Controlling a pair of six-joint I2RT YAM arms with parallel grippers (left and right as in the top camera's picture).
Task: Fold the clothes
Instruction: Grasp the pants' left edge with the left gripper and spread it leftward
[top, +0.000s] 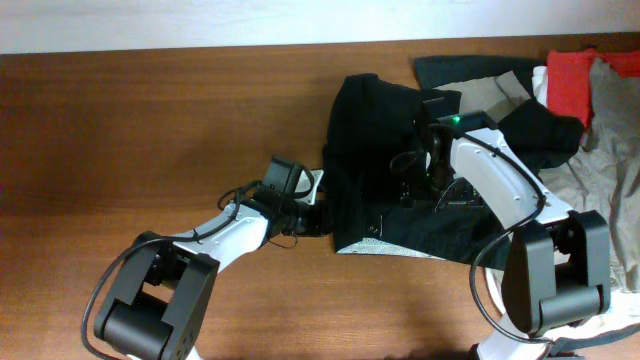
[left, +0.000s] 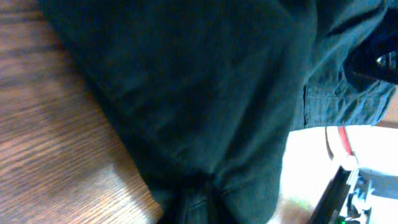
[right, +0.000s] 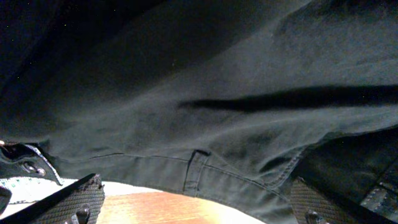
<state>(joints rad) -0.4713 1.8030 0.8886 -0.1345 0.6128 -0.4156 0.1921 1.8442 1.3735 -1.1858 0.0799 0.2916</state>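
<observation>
The black shorts (top: 385, 130) lie crumpled on the wooden table right of centre, with pale waistband lining (top: 378, 245) showing at their front edge. My left gripper (top: 316, 216) is at the shorts' left edge and nearly shut. My right gripper (top: 436, 165) is over the middle of the shorts. In the right wrist view its fingers (right: 196, 190) are spread wide open, and the waistband with a belt loop (right: 196, 168) lies between them, just above bare wood.
A pile of other clothes lies at the right edge: a red piece (top: 570, 80), a grey-beige piece (top: 612, 130), white cloth and a dark garment (top: 470, 70) behind the shorts. The table's far edge (top: 200, 50) meets a white wall.
</observation>
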